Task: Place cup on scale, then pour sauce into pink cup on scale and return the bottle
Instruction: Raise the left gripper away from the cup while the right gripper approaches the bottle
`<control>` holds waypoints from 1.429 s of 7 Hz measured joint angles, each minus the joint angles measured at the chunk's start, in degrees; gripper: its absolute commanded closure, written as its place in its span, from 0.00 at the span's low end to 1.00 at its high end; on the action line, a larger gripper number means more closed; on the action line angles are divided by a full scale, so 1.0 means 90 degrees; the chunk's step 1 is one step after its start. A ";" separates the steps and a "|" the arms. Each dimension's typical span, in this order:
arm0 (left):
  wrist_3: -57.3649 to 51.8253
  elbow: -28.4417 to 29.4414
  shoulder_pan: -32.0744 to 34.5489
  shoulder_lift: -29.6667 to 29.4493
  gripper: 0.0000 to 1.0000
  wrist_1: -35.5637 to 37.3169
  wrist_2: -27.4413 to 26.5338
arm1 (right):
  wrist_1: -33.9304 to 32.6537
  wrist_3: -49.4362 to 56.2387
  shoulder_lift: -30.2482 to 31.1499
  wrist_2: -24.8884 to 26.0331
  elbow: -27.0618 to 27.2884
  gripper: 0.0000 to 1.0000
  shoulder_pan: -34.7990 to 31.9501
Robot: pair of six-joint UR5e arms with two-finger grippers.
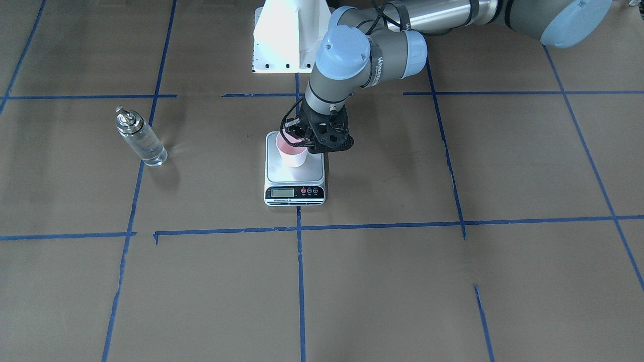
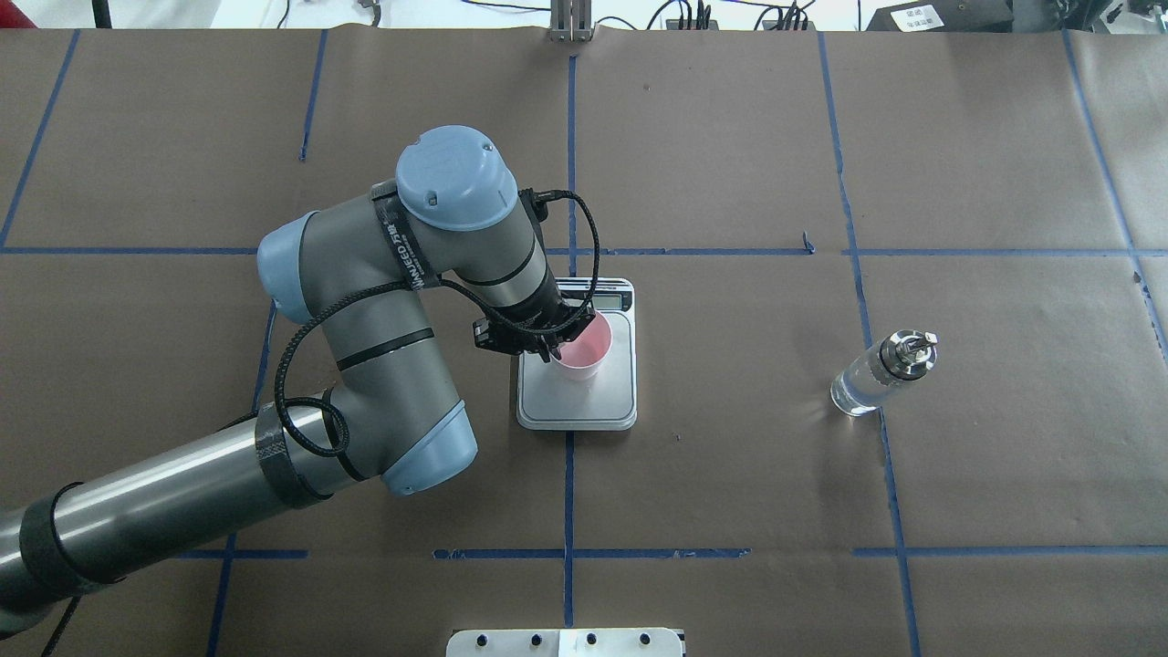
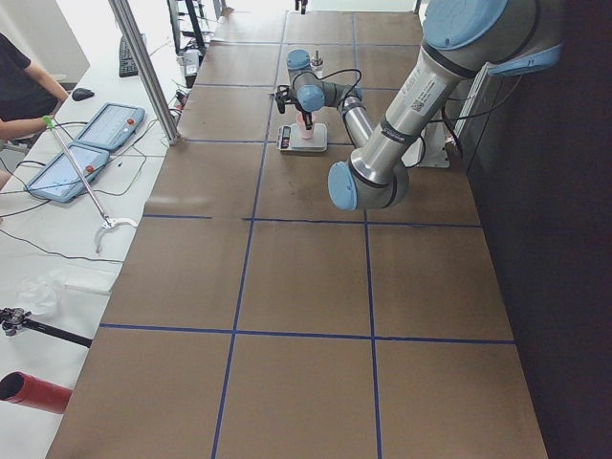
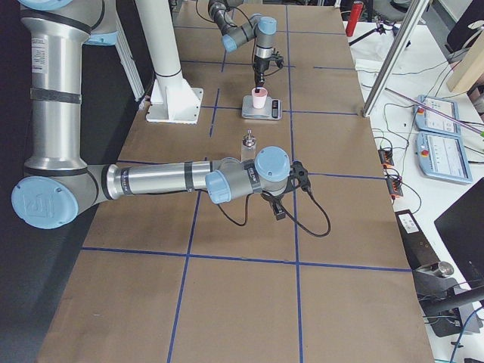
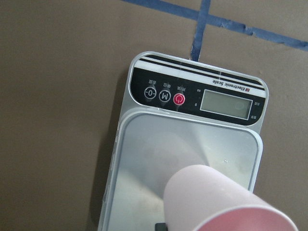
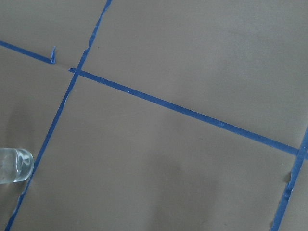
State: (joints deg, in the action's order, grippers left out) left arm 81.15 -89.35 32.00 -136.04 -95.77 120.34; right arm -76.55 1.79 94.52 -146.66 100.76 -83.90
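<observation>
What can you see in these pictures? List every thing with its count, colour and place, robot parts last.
cup: one, white outside, pink inside, on or just above the scale's plate.
scale: one, steel plate, black front strip, mid-table.
bottle: one, clear glass, silver cap, upright, apart from the scale on the robot's right.
table: one, brown paper cover.
tape lines: many, blue, a grid across the table.
base mount: one, white, at the robot's edge.
tablets: two, blue-edged, on the side bench.
left arm: one, grey, pale blue caps, over the scale.
right arm: one, same colours, low near the bottle.
left claw: one, black, opening to let go of the cup's rim.
right claw: one, black; open.
</observation>
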 measured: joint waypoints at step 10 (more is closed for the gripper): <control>-0.0027 -0.1509 0.0830 0.0615 0.30 0.0020 -0.0882 | 0.2367 -0.6269 0.0553 0.1505 0.2954 0.01 0.2713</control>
State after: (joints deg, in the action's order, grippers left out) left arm 80.90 -102.93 39.47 -130.51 -95.60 112.40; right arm -55.26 -54.63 99.50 -133.11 127.35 -59.49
